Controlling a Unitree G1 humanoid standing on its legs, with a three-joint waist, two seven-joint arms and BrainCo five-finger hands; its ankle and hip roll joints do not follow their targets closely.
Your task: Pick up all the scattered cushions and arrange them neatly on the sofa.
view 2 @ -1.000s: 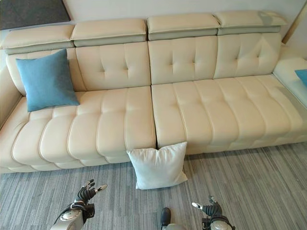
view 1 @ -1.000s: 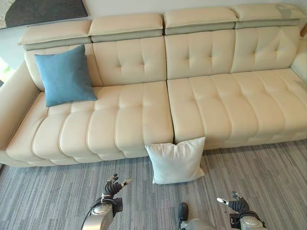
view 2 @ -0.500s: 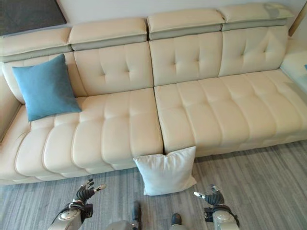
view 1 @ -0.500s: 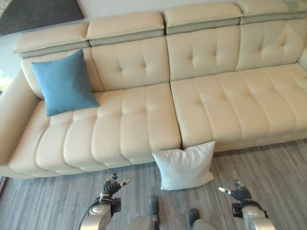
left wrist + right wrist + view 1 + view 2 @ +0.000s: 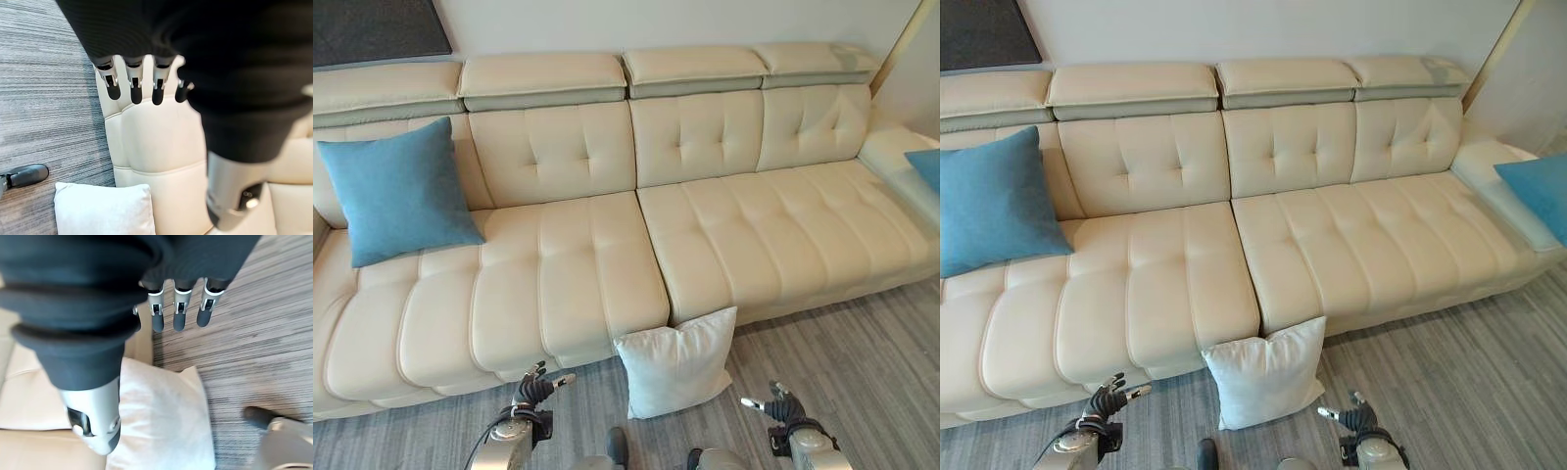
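A long cream sofa (image 5: 607, 264) runs across both eye views. On its seat at the robot's far left, a blue cushion (image 5: 399, 191) leans upright against the backrest. A white cushion (image 5: 676, 362) stands on the grey floor (image 5: 862, 352), propped against the sofa's front edge below the gap between the two seat sections.

The left hand (image 5: 536, 387) hangs low over the floor, left of the white cushion and apart from it. The left wrist view shows its fingers (image 5: 136, 88) straight and spread, the thumb apart, nothing held. The right hand (image 5: 775, 406) hangs low to the right of the white cushion, also clear of it. In the right wrist view its fingers (image 5: 178, 313) are straight and relaxed, and it is empty too.

The right eye view shows more of a second blue cushion (image 5: 1540, 191) lying on the sofa's far right end, by the corner; the left eye view catches just its edge. The wrist views bring the white cushion close, past each thumb: one corner against the sofa base from the left, its broad face from the right.
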